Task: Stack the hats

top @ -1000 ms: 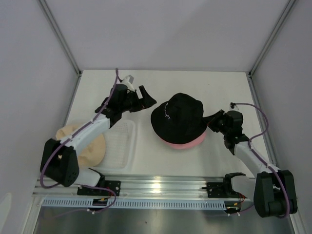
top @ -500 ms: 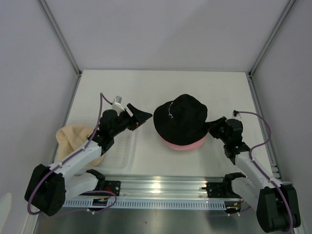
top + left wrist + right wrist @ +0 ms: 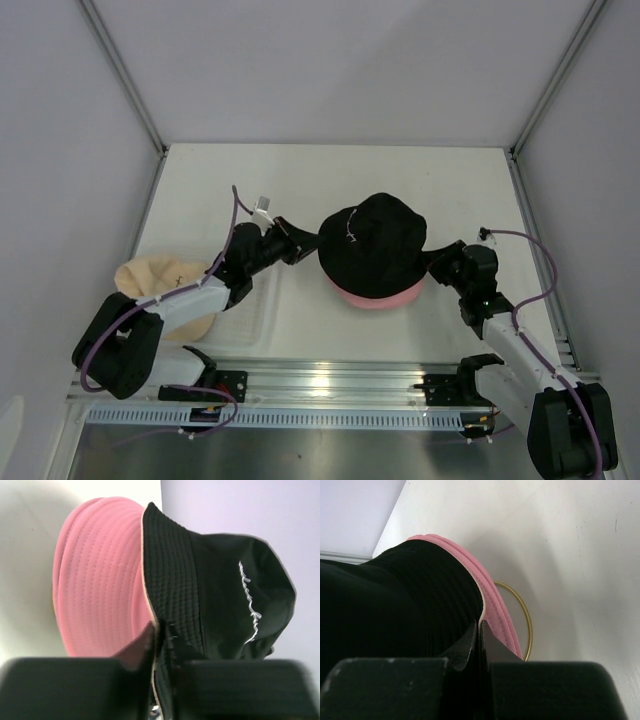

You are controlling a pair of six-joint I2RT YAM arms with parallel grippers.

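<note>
Black bucket hat (image 3: 372, 245) caps the pink hats (image 3: 375, 297). Left gripper (image 3: 305, 250) pinches its brim at nine o'clock, right gripper (image 3: 437, 262) at three. A beige hat (image 3: 160, 278) lies at eight.

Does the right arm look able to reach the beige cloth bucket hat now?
Probably not. The beige cloth bucket hat lies far left, beyond the left arm, and the right end effector is shut on the black cloth bucket hat.
</note>
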